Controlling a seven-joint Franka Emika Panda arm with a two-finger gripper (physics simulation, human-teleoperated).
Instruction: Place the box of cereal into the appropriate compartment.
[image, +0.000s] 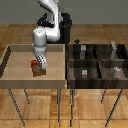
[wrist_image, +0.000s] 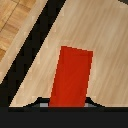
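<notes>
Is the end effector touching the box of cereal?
Yes. In the exterior view the end effector overlaps the box of cereal; the wrist view shows the box between the jaws.

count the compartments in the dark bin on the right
4 compartments in the dark bin, two by two: back row on the exterior view's left and right, front row left and right. Each holds small grey or dark items; the blurry render may hide finer dividers.

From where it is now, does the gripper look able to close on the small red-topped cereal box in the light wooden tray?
Probably yes. The gripper is right on the small red-topped cereal box in the light wooden tray, and the wrist view shows only bare tray floor around the box. Whether the jaws are open cannot be told.
</notes>
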